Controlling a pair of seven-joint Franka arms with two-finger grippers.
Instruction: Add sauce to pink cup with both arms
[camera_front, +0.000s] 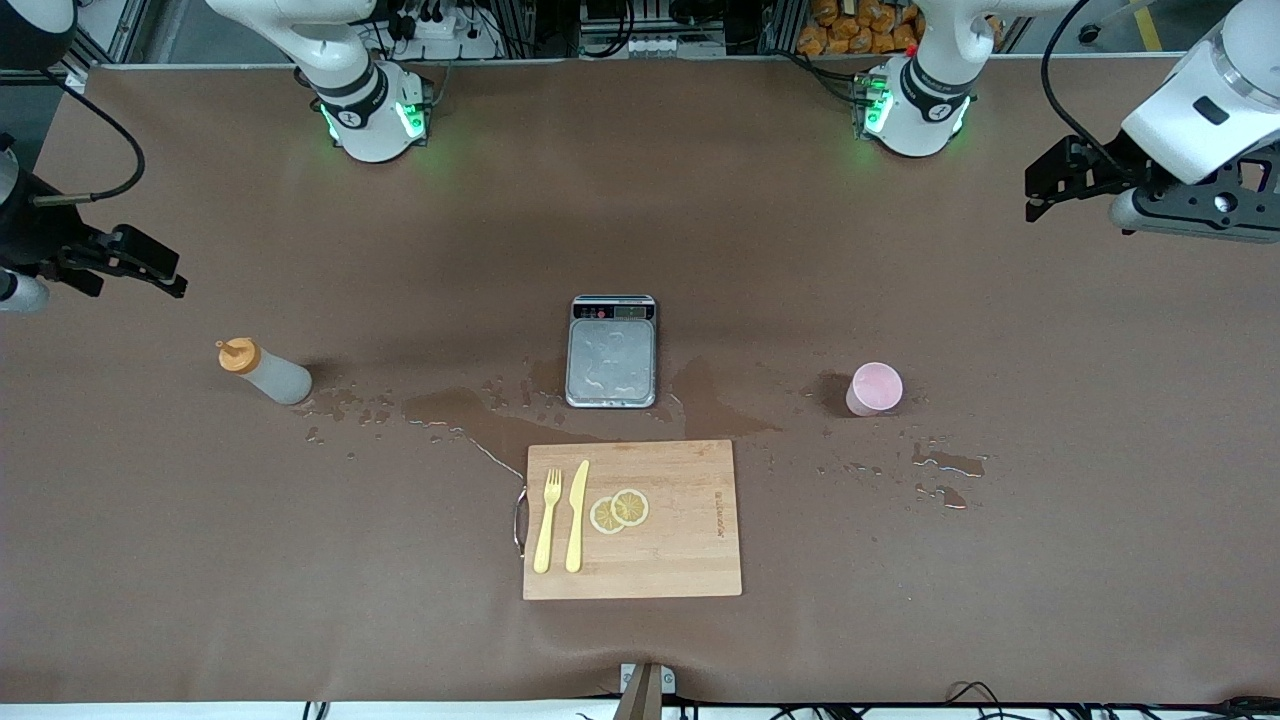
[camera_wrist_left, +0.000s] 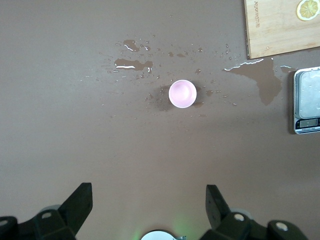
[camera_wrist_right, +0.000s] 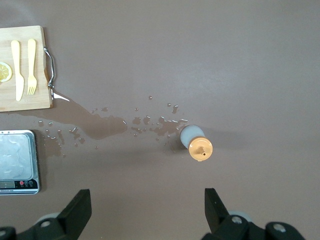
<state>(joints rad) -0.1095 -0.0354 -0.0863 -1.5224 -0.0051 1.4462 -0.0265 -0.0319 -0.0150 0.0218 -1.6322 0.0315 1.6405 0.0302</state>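
The sauce bottle (camera_front: 265, 372), greyish-white with an orange cap, stands on the table toward the right arm's end; it also shows in the right wrist view (camera_wrist_right: 196, 143). The pink cup (camera_front: 874, 388) stands upright and looks empty toward the left arm's end; it also shows in the left wrist view (camera_wrist_left: 182, 93). My right gripper (camera_front: 165, 275) hangs open and empty over bare table at the right arm's end (camera_wrist_right: 147, 192). My left gripper (camera_front: 1040, 195) hangs open and empty over bare table at the left arm's end (camera_wrist_left: 148, 190). Neither gripper touches anything.
A silver scale (camera_front: 612, 350) sits mid-table between bottle and cup. Nearer the front camera lies a wooden cutting board (camera_front: 690, 545) with a yellow fork (camera_front: 547, 520), a knife (camera_front: 577, 515) and lemon slices (camera_front: 619, 510). Spilled liquid (camera_front: 470, 410) spreads around the scale and by the cup.
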